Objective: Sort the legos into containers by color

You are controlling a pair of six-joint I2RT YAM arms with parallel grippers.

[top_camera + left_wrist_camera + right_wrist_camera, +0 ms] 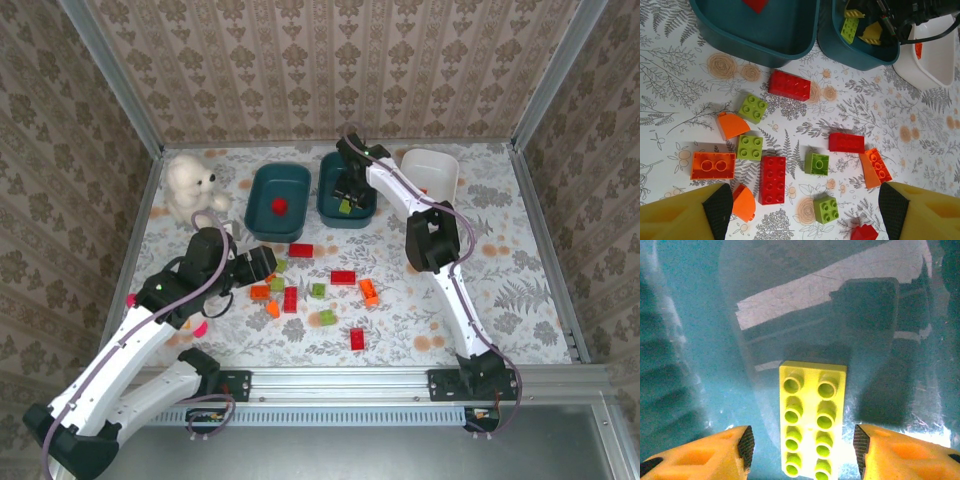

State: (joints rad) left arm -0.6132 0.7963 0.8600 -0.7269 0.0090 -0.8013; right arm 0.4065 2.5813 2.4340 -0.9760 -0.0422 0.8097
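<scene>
Right wrist cam: my right claw [802, 442] hangs partly open and empty inside the teal tub [685, 315], light green two-by-four brick [812, 410] lying flat on its floor right between my fingers, long axis pointing straight away from me, touching neither.

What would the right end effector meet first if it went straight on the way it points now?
Most likely the light green eight-stud brick lying in the dark teal tub, between its fingers.

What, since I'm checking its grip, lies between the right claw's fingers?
A green lego in the teal tub, clear of both fingers, in the right wrist view.
</scene>
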